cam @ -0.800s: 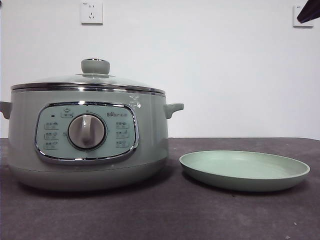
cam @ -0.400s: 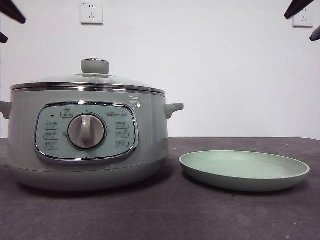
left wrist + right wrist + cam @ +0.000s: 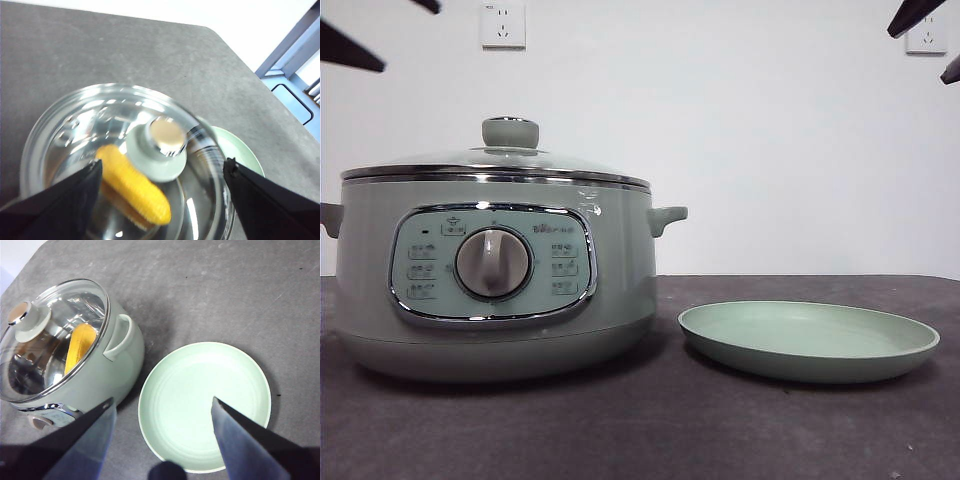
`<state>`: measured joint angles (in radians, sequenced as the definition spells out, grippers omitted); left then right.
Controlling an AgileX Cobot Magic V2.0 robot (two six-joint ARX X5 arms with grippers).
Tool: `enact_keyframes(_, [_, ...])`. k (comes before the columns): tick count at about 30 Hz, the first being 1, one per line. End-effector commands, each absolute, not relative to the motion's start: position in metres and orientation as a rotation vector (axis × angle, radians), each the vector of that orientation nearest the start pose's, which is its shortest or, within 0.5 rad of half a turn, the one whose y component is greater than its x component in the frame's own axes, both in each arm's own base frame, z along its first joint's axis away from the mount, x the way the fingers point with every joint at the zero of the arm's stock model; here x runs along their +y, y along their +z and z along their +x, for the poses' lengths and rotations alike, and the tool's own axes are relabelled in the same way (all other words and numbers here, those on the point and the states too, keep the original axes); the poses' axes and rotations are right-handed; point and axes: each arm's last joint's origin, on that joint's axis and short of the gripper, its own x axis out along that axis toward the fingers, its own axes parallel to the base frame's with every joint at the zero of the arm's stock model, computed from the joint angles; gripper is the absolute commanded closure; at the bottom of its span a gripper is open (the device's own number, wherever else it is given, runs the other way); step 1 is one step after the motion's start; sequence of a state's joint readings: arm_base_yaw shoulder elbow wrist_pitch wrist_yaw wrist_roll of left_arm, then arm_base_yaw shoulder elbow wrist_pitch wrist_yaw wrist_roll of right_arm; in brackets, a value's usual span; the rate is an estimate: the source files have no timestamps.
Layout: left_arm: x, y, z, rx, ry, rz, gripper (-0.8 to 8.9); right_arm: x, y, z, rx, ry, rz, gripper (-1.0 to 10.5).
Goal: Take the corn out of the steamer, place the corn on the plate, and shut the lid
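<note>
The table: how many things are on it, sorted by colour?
Pale green: 2, the round grey-green electric steamer and the shallow round pale green plate.
Clear glass: 1, the chrome-rimmed glass lid sitting on the steamer.
Yellow: 1, the stubby yellow corn cob inside, under the lid.
Total: 4.

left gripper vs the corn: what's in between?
The closed glass lid with its knob. In the left wrist view the open left gripper hangs above it, and the corn lies under the glass inside the steamer.
</note>
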<state>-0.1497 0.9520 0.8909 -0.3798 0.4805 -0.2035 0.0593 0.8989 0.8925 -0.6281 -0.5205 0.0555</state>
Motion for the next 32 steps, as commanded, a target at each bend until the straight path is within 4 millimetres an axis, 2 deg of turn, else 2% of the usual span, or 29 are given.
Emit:
enact_keyframes(1, [-0.054, 0.332, 0.205, 0.496, -0.58, -0.219, 4.05, 0.025, 0.314, 0.175, 0.637, 0.545, 0.196, 6.3])
enact_keyframes(6, [-0.078, 0.342, 0.223, 0.528, -0.577, -0.104, 4.05, 0.025, 0.313, 0.174, 0.651, 0.543, 0.199, 6.3])
enact_keyframes(10, [-0.098, 0.34, 0.234, 0.564, -0.561, -0.022, 4.05, 0.025, 0.312, 0.173, 0.669, 0.541, 0.203, 6.3])
enact_keyframes(18, [-0.127, 0.311, 0.254, 0.66, -0.523, 0.095, 4.05, 0.025, 0.311, 0.173, 0.677, 0.54, 0.205, 6.3])
enact_keyframes(25, [-0.134, 0.297, 0.262, 0.712, -0.496, 0.125, 4.17, 0.025, 0.311, 0.173, 0.681, 0.54, 0.206, 6.3])
enact_keyframes(26, [-0.133, 0.296, 0.262, 0.713, -0.478, 0.133, 4.77, 0.025, 0.311, 0.173, 0.681, 0.54, 0.206, 6.3])
enact_keyframes(28, [-0.133, 0.296, 0.262, 0.715, -0.465, 0.147, 6.82, 0.025, 0.311, 0.173, 0.681, 0.54, 0.206, 6.3])
enact_keyframes(30, [-0.133, 0.296, 0.262, 0.71, -0.474, 0.17, 8.24, 0.025, 0.311, 0.173, 0.681, 0.54, 0.206, 6.3])
enact_keyframes(32, [-0.133, 0.296, 0.263, 0.7, -0.481, 0.185, 8.26, 0.025, 0.311, 0.173, 0.681, 0.54, 0.206, 6.3])
